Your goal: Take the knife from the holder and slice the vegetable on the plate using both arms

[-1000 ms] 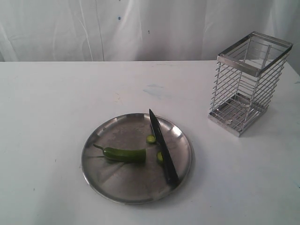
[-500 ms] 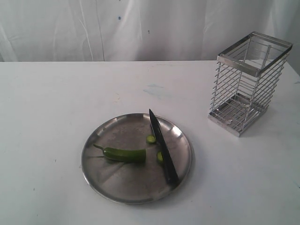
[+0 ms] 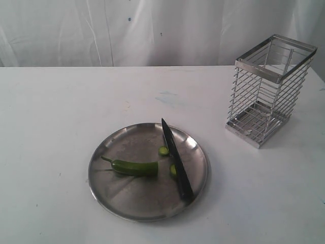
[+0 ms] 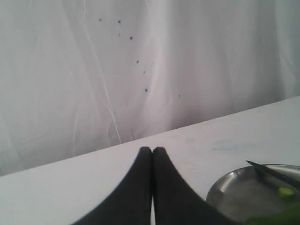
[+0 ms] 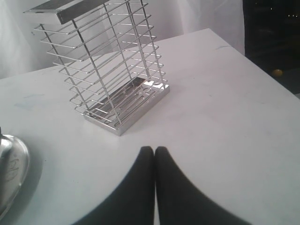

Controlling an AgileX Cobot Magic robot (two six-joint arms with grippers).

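The steel plate [image 3: 122,198] lies near the table's front centre. On it rests the green vegetable [image 3: 134,167], cut, with two small slices [image 3: 163,151] beside the black knife [image 3: 175,158], which lies flat across the plate's right half. The wire holder [image 3: 269,89] stands empty at the back right. Neither arm shows in the exterior view. My left gripper [image 4: 152,150] is shut and empty, with the plate [image 4: 234,187] and the knife tip [image 4: 272,171] off to one side. My right gripper [image 5: 154,150] is shut and empty, short of the holder [image 5: 108,65].
White curtain [image 3: 152,30] hangs behind the white table [image 3: 61,112]. The table's far corner and a dark area [image 5: 272,33] beyond it show in the right wrist view. The plate's rim [image 5: 11,173] shows at that view's edge.
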